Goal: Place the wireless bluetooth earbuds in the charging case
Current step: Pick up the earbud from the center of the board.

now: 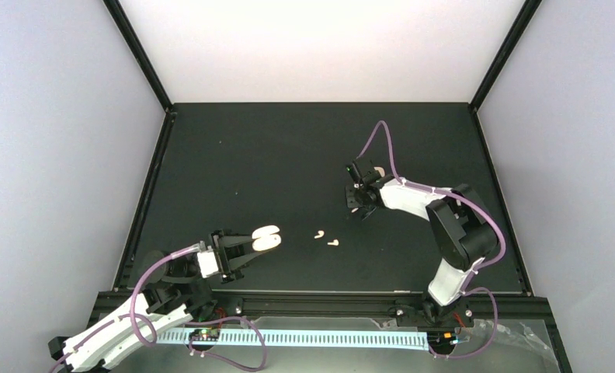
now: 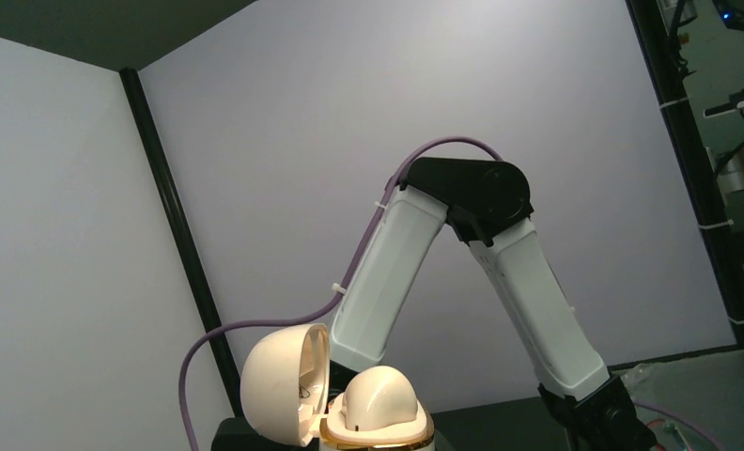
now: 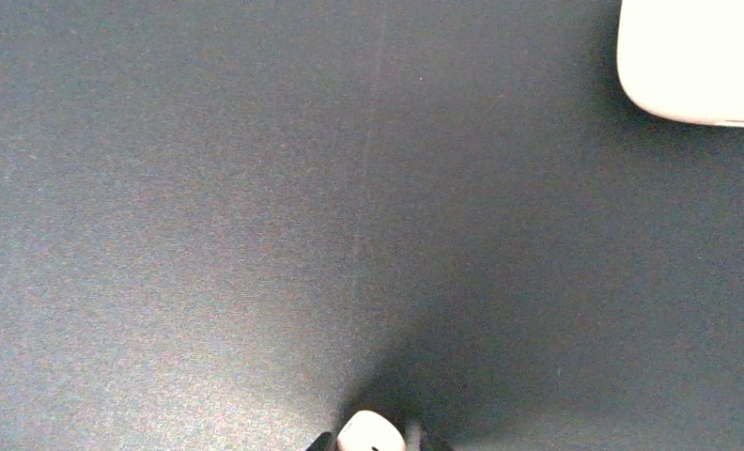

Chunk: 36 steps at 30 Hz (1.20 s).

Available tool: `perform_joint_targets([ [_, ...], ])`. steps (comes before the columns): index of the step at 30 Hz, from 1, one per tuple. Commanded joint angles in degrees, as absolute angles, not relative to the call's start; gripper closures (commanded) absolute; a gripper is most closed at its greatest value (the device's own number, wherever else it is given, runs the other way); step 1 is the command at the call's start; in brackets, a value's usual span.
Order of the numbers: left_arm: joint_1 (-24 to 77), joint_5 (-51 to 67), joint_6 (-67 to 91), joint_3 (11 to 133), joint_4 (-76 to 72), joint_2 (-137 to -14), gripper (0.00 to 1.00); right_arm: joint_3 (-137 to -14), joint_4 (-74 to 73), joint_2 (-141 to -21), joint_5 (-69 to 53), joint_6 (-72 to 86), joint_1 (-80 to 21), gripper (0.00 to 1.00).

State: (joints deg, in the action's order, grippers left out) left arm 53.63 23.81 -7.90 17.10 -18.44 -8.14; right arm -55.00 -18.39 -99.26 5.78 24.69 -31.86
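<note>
1. Black mat [image 1: 250, 155] covers the whole table. Black frame rails [image 1: 145, 194] box it in on the left, right and far sides, with pale wall panels [image 1: 48, 140] right behind them. The widest open stretch of mat runs from the 2 grippers out to the far rail; the near edge is crowded by the arm bases.
2. The left arm lies low near the near-left corner and reaches in toward the centre. The left gripper [image 1: 251, 243] is clamped on the open case [image 1: 265, 238], a rounded cream one with its lid swung wide. Can't tell if the case touches the mat.
3. The 2 earbuds [image 1: 318, 233] on the mat lie loose just right of that case, between the grippers, close together but apart.
4. The right arm [image 1: 460, 225] has its elbow up on the right side. Its forearm angles back toward the centre, the wrist points straight down, and a purple cable [image 1: 386, 144] loops over it.
5. The right gripper [image 1: 363, 208] is well apart from the loose pair. In the wrist view its fingertips are nipped on a small white earbud [image 3: 368, 434] at the bottom edge, mostly cropped, with a shadow on the mat around it.
6. A second case [image 3: 697, 61] sits on the mat just beyond that gripper, toward the far side. Only a corner shows up close, so I can't tell if it's open.
</note>
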Motion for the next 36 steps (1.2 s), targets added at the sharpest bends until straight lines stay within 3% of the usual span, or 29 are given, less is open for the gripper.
perform_joint_targets([
  [1, 53.3, 24.0, -7.8, 18.3, -19.0, -9.1, 0.99, -57.0, -22.6, -101.4, 10.6, 23.3, -32.7, 0.78],
  [17, 53.3, 25.0, -7.3, 18.5, -18.6, -9.0, 0.98, -57.4, -24.1, -101.3, 11.9, 24.1, -34.1, 0.78],
  [36, 53.3, 24.9, -6.9, 18.5, -18.5, -8.9, 0.98, -57.7, -25.8, -97.4, 12.6, 23.8, -34.2, 0.89],
])
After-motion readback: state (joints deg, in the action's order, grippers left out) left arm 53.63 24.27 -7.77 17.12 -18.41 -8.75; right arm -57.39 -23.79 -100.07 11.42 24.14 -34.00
